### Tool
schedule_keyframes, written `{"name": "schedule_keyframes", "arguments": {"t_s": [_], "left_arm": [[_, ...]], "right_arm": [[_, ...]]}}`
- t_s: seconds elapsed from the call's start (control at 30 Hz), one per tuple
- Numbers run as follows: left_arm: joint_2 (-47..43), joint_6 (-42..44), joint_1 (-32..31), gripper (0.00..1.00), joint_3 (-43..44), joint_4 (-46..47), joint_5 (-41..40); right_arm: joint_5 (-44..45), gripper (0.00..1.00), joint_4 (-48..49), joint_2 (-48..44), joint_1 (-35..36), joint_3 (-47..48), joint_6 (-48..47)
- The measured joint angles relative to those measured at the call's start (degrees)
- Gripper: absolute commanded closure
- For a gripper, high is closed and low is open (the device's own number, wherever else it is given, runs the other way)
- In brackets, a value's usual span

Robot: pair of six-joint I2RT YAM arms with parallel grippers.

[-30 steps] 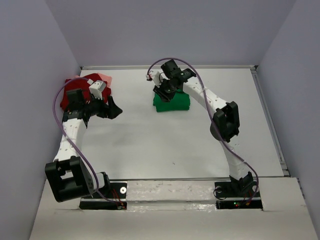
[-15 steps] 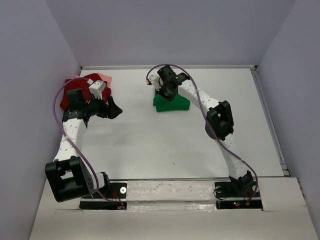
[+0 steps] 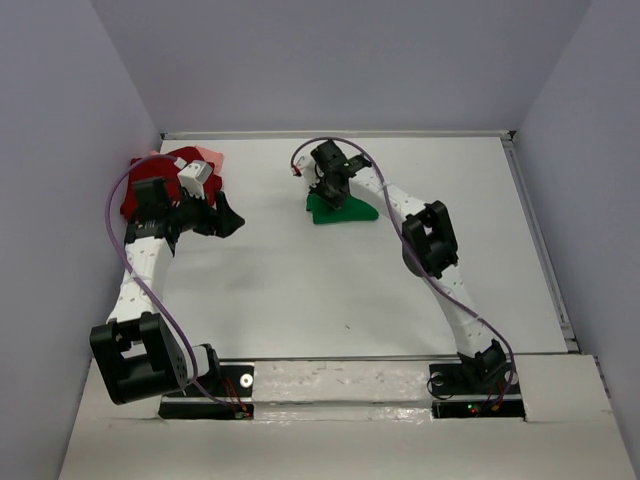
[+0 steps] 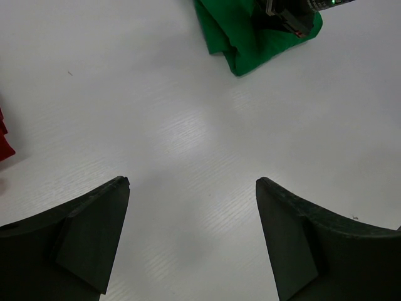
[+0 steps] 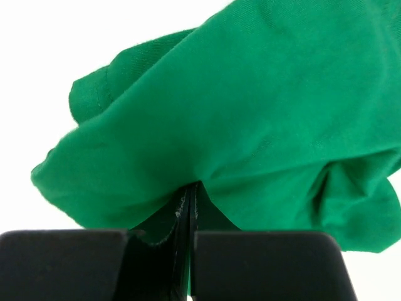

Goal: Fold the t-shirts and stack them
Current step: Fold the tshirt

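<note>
Green t-shirt [image 5: 263,113] | bunched, creased (perhaps doubled over) | pinched in right gripper [image 5: 190,195]

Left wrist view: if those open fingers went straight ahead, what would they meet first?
Likely the white table; they seem to tilt down at it. The green t-shirt lies farther on, to the right.

Green t-shirt [image 5: 250,113]: soft matt knit cloth, fine weave, stitched hem, creased. Table [image 4: 188,125]: smooth white surface, faint streaky grain, slight sheen. Left gripper [image 4: 192,183] fingers: smooth matt black plastic. Right gripper [image 5: 188,204] fingers: same matt black. Dark red t-shirt [image 3: 127,203]: matt cloth.
</note>
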Motion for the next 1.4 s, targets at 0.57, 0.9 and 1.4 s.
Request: {"name": "schedule_keyframes", "arguments": {"t_s": [0.57, 0.9, 1.4], "left_arm": [[0.0, 0.0, 0.0, 0.08, 0.0, 0.0, 0.0], [0.0, 0.0, 0.0, 0.08, 0.0, 0.0, 0.1], [0.0, -0.1, 0.0, 0.08, 0.0, 0.1, 0.1]], "right_arm": [[-8.8, 1.00, 7.5, -13.1, 0.0, -25.2, 0.2], [-10.3, 0.77, 2.2, -14.8, 0.0, -25.3, -0.1], [-14.9, 0.52, -9.8, -24.3, 2.7, -20.5, -0.1]]}}
